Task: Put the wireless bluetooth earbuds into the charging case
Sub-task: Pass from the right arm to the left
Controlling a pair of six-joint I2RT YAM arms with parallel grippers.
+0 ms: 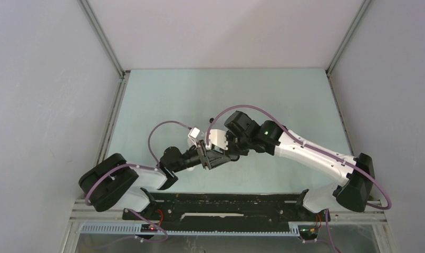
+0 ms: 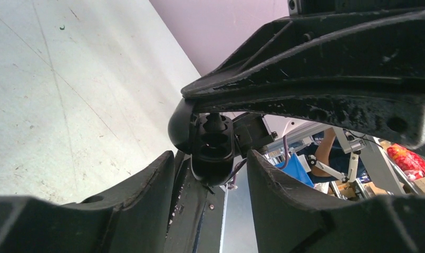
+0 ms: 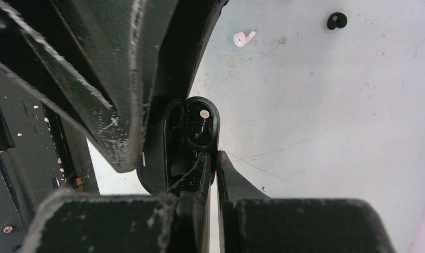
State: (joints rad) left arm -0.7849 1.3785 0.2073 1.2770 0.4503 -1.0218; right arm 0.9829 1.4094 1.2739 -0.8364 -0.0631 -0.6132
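A tiny white plastic earbud (image 3: 244,38) and a tiny black rounded earbud (image 3: 337,20) lie apart on the pale table (image 3: 331,132), with open surface around both. The right jaws pinch the rim of an open black oval charging case (image 3: 192,137). The left jaws stand spread, the case between them.

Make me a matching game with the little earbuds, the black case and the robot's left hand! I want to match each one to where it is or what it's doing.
Things:
1. white earbud
2. black earbud
3. charging case
4. left gripper

Places or states:
A. open, pinched by the right gripper
B. on the table, farther from the case in the right wrist view
C. jaws apart
D. on the table, closer to the case in the right wrist view

Pairs: 1-D, 2-B, 3-A, 4-C
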